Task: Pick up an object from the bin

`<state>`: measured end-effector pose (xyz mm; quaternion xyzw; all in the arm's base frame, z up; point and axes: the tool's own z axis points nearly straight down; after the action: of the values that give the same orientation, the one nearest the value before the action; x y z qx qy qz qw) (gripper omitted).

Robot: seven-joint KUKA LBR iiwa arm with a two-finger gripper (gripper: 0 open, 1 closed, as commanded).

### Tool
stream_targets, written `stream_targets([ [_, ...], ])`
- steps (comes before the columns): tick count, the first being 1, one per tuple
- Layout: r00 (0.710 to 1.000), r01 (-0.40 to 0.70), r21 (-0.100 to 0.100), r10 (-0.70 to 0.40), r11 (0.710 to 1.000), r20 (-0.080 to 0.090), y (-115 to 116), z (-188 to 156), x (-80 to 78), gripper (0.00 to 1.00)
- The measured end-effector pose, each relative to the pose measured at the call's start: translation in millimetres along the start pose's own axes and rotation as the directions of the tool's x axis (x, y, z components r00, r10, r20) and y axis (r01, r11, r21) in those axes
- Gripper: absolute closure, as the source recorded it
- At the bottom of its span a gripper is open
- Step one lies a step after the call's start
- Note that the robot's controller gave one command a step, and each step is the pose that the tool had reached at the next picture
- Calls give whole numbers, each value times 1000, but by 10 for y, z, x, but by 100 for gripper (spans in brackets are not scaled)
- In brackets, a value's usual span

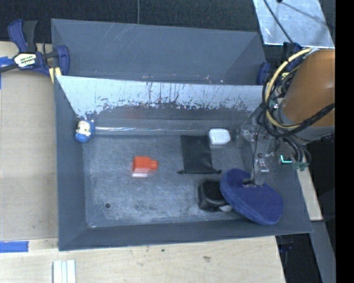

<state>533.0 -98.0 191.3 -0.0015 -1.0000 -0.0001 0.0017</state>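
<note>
1. Camera view from above: the arm's orange-covered wrist point(310, 90), looped with cables, reaches in from the right over the grey metal bin point(159, 52).
2. The tool point(258, 178) points steeply down at the bin's right front corner, its tip meeting the upper edge of a dark blue oval pad point(253, 204).
3. Whether the tool is open or closed cannot be told at this angle.
4. The blue pad is flat and rounded, with a soft, matte look; it lies tilted against the right front slope of the bin.
5. A small black object point(210, 194) sits touching the pad's left edge.
6. Just behind lie a flat black square point(197, 153) and a small white piece point(219, 137).
7. An orange block point(144, 166) rests well apart at mid-floor, and a small blue-and-white item point(83, 131) is in the back left corner.
</note>
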Motion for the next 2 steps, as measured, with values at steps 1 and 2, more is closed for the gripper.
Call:
stream_targets([
  [1,980,199,10,-199,980,9,229,990,356,0],
  [2,980,200,8,-200,980,-5,218,985,386,100],
])
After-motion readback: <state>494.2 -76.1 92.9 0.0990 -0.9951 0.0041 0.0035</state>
